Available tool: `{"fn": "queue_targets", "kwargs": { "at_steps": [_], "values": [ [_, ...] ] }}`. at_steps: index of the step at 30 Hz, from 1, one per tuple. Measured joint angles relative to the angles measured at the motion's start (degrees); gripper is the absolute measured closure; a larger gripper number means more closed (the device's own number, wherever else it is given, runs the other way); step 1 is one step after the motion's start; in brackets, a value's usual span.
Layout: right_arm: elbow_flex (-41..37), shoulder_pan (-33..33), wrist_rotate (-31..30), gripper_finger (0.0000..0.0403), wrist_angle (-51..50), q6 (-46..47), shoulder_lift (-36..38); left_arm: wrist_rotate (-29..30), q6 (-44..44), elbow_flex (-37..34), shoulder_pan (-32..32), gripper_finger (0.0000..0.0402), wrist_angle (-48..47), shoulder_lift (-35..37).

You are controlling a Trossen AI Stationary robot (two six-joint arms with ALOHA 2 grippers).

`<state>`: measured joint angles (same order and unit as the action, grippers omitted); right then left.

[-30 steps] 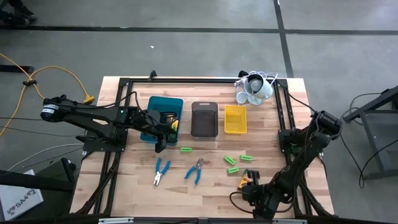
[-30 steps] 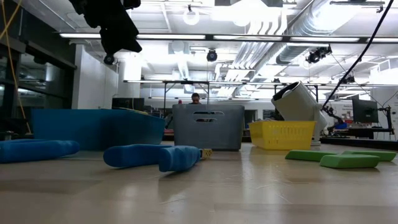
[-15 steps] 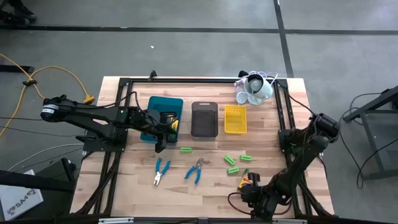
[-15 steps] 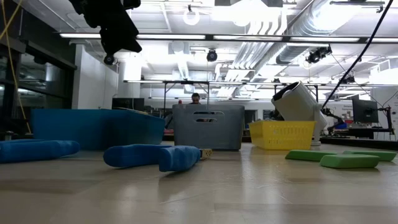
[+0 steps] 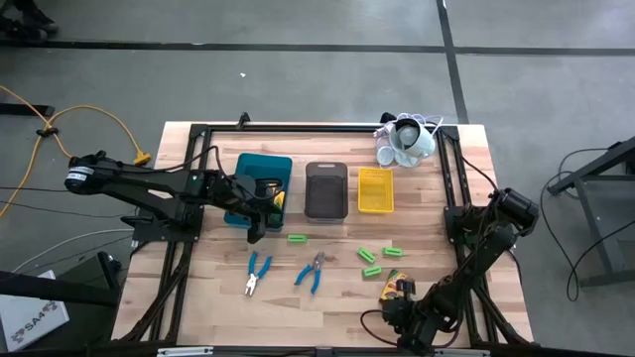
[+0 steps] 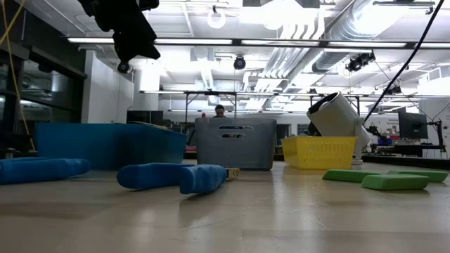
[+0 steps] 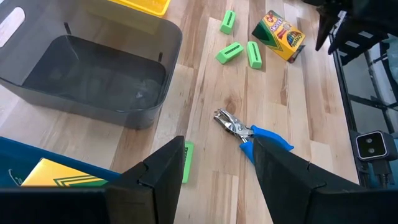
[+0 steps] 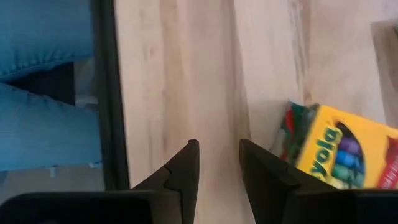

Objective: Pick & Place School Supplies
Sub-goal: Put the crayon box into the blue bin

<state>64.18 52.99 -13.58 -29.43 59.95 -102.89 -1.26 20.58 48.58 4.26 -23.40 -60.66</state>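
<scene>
Left gripper open with nothing between its dark fingers, hovering over the near edge of the teal rectangular tray, a yellow-and-green printed box lying inside that tray. Just beyond the fingertips, one short bright green stick on the wooden table, then a blue-handled plier-like tool; a second such tool beside it in the high view. Grey rectangular tray next to the teal one, yellow mesh tray past that. Three more green sticks near a yellow crayon box.

Right gripper low at the table's front edge, fingers parted with a narrow gap, nothing held, the crayon box just beside it, not touching. White cup-like cluster with cords at the far right corner.
</scene>
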Motion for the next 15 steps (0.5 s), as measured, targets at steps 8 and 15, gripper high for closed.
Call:
{"fn": "queue_targets", "kwargs": {
  "at_steps": [8, 15],
  "values": [
    [-0.02, -0.02, 0.04, 0.0308, -3.80, 1.92, 0.00, 0.00, -0.02, 0.00, 0.01, 0.0216, -0.01, -0.01],
    [-0.07, -0.17, 0.05, 0.0310, -3.80, 2.86, -0.38, 0.01, -0.02, 0.00, 0.01, 0.0216, -0.10, 0.01]
  ]
}}
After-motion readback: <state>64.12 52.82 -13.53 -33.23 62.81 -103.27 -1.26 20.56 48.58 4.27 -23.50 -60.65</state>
